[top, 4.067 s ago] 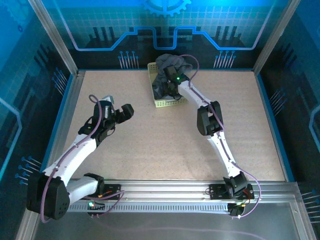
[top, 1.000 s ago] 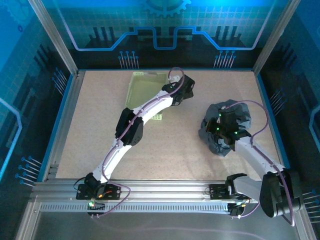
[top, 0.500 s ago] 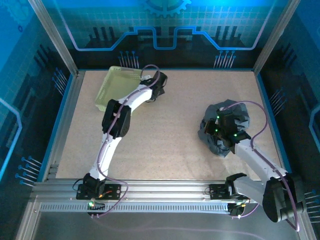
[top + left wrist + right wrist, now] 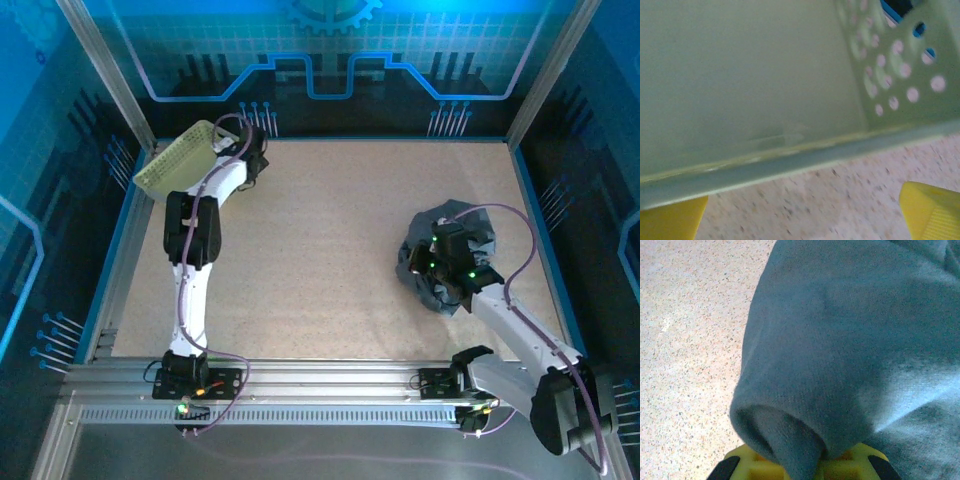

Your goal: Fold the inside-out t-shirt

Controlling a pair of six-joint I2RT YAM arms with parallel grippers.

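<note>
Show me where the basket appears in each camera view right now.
Top external: basket tipped up in the far left corner.
Left wrist: its near rim crosses the frame, holed wall upper right.
Right wrist: grey t-shirt at right, bare tabletop left.
Shared landmark: the speckled tabletop.

Slate-grey t-shirt (image 4: 415, 265), pale yellow-green perforated basket (image 4: 180, 160), speckled beige table (image 4: 330, 250)
</note>
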